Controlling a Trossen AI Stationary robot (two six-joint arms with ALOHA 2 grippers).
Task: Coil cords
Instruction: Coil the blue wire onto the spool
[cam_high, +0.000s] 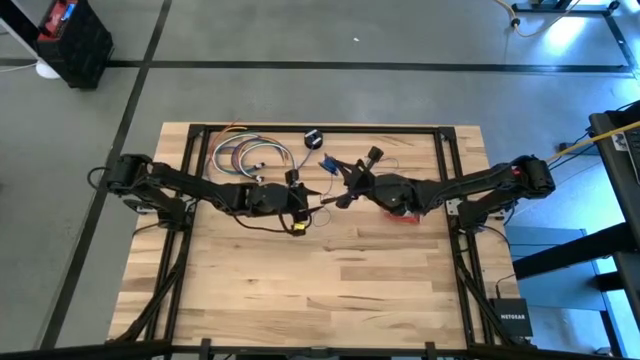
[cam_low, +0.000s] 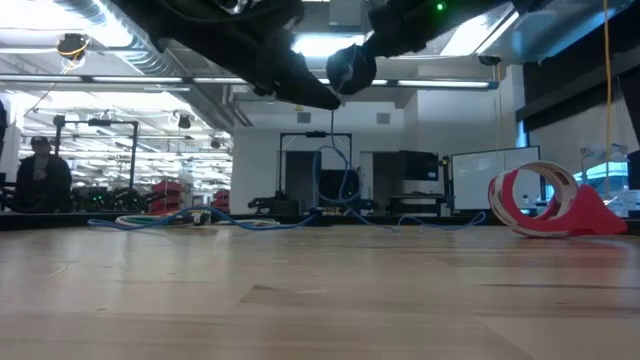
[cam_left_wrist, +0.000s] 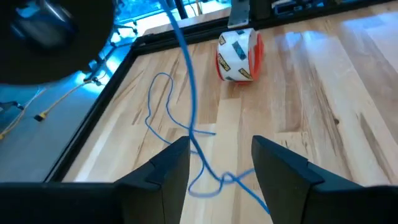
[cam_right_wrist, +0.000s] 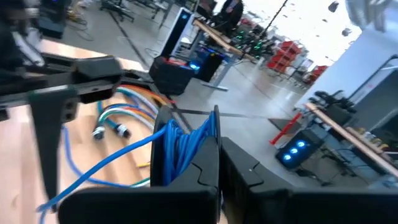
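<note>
A: Currently, item one: right gripper (cam_right_wrist: 214, 155), jaws shut on the looped blue cord (cam_right_wrist: 180, 146), raised above mid-tabletop (cam_high: 330, 290).
B: Item two: left gripper (cam_left_wrist: 221, 165), jaws wide, empty, straddling the loose tail. Close on the tail, feed slack evenly; keep loops stacked. Red-and-white bundle (cam_left_wrist: 239, 55) sits apart.

Grey concrete floor (cam_high: 330, 95), black tape lines (cam_high: 300, 65)

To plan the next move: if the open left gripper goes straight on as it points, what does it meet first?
Probably the thin blue cord hanging between the left gripper fingers; depth is unclear.
</note>
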